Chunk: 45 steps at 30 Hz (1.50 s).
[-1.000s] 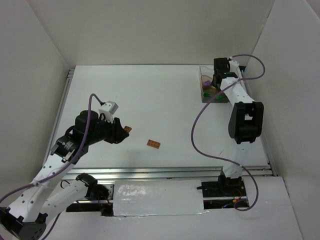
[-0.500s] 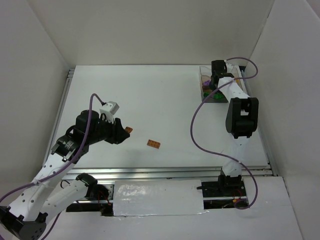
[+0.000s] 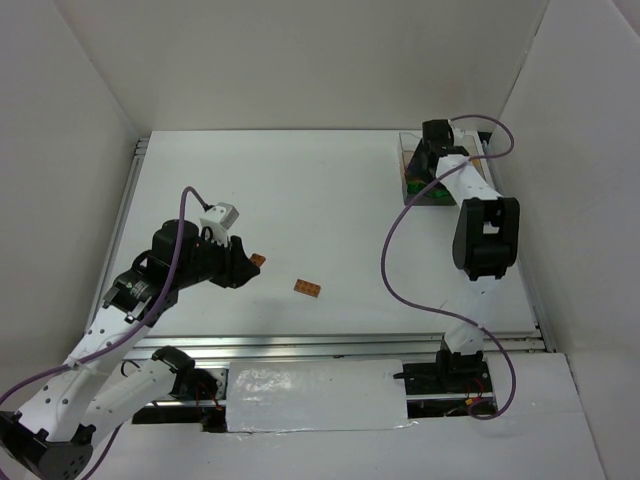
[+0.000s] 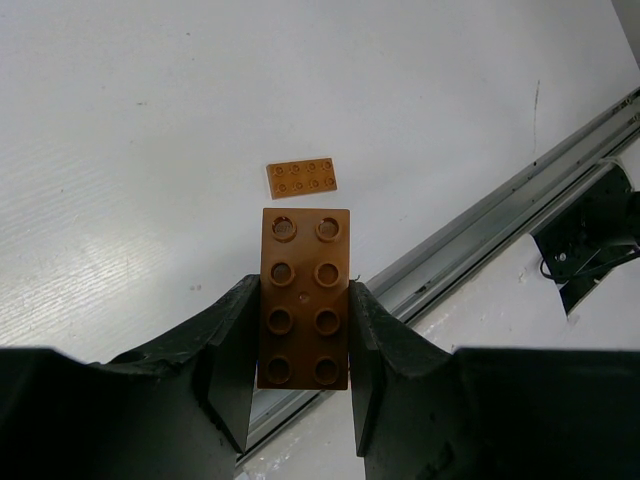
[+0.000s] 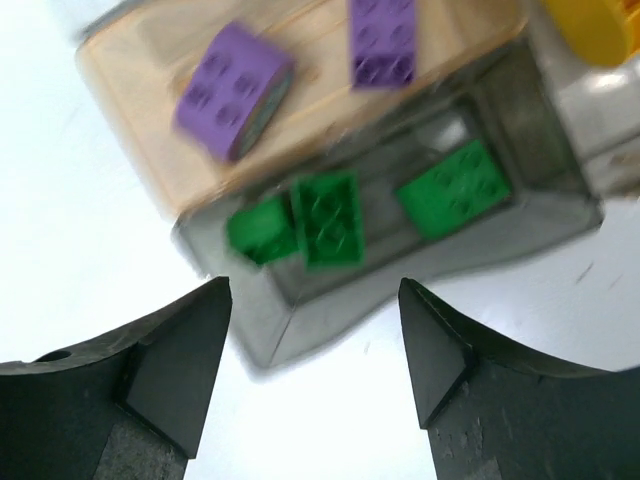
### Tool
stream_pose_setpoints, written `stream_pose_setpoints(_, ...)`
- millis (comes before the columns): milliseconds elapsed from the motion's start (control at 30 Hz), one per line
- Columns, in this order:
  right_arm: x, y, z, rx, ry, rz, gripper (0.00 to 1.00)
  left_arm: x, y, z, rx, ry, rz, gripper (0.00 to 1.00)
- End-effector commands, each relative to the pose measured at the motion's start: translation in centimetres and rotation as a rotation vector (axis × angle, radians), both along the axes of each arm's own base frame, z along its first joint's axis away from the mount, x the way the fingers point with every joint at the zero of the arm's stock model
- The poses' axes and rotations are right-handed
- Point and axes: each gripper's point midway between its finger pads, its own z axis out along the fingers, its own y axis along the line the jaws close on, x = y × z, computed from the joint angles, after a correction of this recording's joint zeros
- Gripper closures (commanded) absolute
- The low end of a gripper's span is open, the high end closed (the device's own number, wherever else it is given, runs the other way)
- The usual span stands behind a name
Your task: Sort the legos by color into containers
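Observation:
My left gripper is shut on a reddish brown lego, held above the table; it also shows in the top view. A second, flat brown lego lies on the table ahead of it, also in the left wrist view. My right gripper is open and empty over the clear container at the back right. One compartment holds three green legos. The tan compartment holds two purple legos. A yellow lego shows at the corner.
White walls close in the table on the left, back and right. A metal rail runs along the near edge, also in the left wrist view. Purple cables loop beside the right arm.
The right arm has lowered slightly over the container, its wrist shifting left. The left arm and its brick have stayed put.

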Motion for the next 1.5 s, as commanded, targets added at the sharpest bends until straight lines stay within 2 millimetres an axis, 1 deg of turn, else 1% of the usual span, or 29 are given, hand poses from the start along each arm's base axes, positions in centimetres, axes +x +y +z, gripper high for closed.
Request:
stream_pose_setpoints(0,-2.4,6.8,6.9,0.102,-0.121,0.184,0.25,0.0,-0.6,1.6,-0.027,-0.059,-0.046,1.00)
stream_pose_setpoints(33,-3.3,10.5,9.6,0.198,-0.185,0.329,0.25,-0.2,-1.0,1.8,-0.041,-0.065,-0.069,1.00)
stream_pose_setpoints(67,-5.2,13.2,8.4,0.247,-0.151,0.455,0.25,-0.9,-1.6,2.3,-0.069,-0.065,-0.116,1.00)
stream_pose_setpoints(100,-6.8,16.2,9.2,0.315,-0.162,0.584,0.26,-1.3,-1.9,2.5,-0.083,-0.067,-0.148,1.00)
stream_pose_setpoints(133,-10.5,22.3,12.3,0.464,-0.213,0.847,0.26,-1.6,-2.4,2.9,-0.106,-0.082,-0.184,1.00)
stream_pose_setpoints(167,-13.5,24.5,11.2,0.521,-0.179,0.968,0.26,-3.0,-3.3,3.5,-0.146,-0.083,-0.277,1.00)
stream_pose_setpoints(200,-15.4,26.8,12.6,0.562,-0.230,1.078,0.26,-3.6,-3.7,3.9,-0.165,-0.089,-0.319,1.00)
stream_pose_setpoints(233,-19.5,30.1,15.0,0.595,-0.275,1.223,0.26,-4.2,-4.1,4.2,-0.186,-0.096,-0.361,1.00)
stream_pose_setpoints(267,-22.8,31.7,14.1,0.657,-0.244,1.313,0.26,-5.5,-4.6,5.2,-0.229,-0.115,-0.439,1.00)
stream_pose_setpoints(300,-24.9,32.9,16.7,0.667,-0.338,1.405,0.26,-6.1,-4.9,5.5,-0.243,-0.122,-0.475,1.00)
stream_pose_setpoints(333,-28.2,34.6,16.3,0.702,-0.320,1.494,0.26,-6.9,-4.9,6.1,-0.262,-0.142,-0.508,1.00)
stream_pose_setpoints(367,-30.3,35.1,17.0,0.741,-0.337,1.567,0.26,-7.9,-5.2,6.8,-0.293,-0.159,-0.569,1.00)
stream_pose_setpoints(400,-32.0,35.2,19.2,0.753,-0.421,1.637,0.27,-8.6,-5.4,7.0,-0.308,-0.163,-0.601,1.00)
stream_pose_setpoints(433,-34.0,35.5,19.2,0.788,-0.425,1.695,0.27,-9.2,-5.3,7.5,-0.322,-0.180,-0.628,1.00)
stream_pose_setpoints(467,-36.0,35.3,20.0,0.837,-0.438,1.779,0.27,-10.2,-5.5,7.9,-0.347,-0.188,-0.681,1.00)
stream_pose_setpoints(500,-37.2,34.9,21.5,0.842,-0.505,1.836,0.27,-10.8,-5.5,8.1,-0.361,-0.194,-0.707,1.00)
stream_pose_setpoints(633,-41.2,35.0,22.6,0.871,-0.503,1.986,0.27,-12.8,-5.3,9.2,-0.401,-0.233,-0.794,1.00)
stream_pose_setpoints(767,-44.7,35.1,23.5,0.936,-0.500,2.119,0.27,-13.4,-5.3,9.4,-0.409,-0.239,-0.826,1.00)
stream_pose_setpoints(867,-46.3,35.8,24.6,0.924,-0.536,2.156,0.27,-13.4,-5.4,9.3,-0.411,-0.234,-0.829,1.00)
stream_pose_setpoints(967,-46.9,36.4,24.5,0.914,-0.500,2.159,0.27,-13.3,-5.4,9.3,-0.409,-0.231,-0.821,1.00)
stream_pose_setpoints(1000,-47.6,36.6,24.9,0.916,-0.506,2.180,0.27,-13.2,-5.4,9.2,-0.407,-0.227,-0.818,1.00)
stream_pose_setpoints(1100,-48.1,37.3,25.0,0.893,-0.495,2.166,0.29,-12.9,-5.4,9.1,-0.401,-0.224,-0.799,1.00)
stream_pose_setpoints(1133,-47.5,37.9,24.8,0.865,-0.501,2.128,0.30,-12.9,-5.4,9.0,-0.400,-0.224,-0.798,1.00)
stream_pose_setpoints(1167,-47.3,38.1,24.2,0.857,-0.454,2.108,0.33,-12.9,-5.4,9.1,-0.400,-0.224,-0.798,1.00)
stream_pose_setpoints(1233,-47.1,38.7,24.3,0.846,-0.446,2.088,0.37,-12.7,-5.4,9.0,-0.396,-0.225,-0.788,1.00)
stream_pose_setpoints(1267,-46.9,38.9,23.4,0.840,-0.386,2.072,0.38,-12.7,-5.4,9.0,-0.395,-0.224,-0.786,1.00)
stream_pose_setpoints(1300,-46.9,39.2,24.0,0.830,-0.399,2.074,0.38,-12.7,-5.4,8.9,-0.394,-0.225,-0.787,1.00)
stream_pose_setpoints(1333,-46.4,39.6,23.4,0.818,-0.372,2.048,0.38,-12.8,-5.4,9.0,-0.395,-0.228,-0.789,1.00)
stream_pose_setpoints(1467,-46.1,40.1,23.5,0.812,-0.362,2.038,0.41,-12.8,-5.3,9.1,-0.395,-0.236,-0.789,1.00)
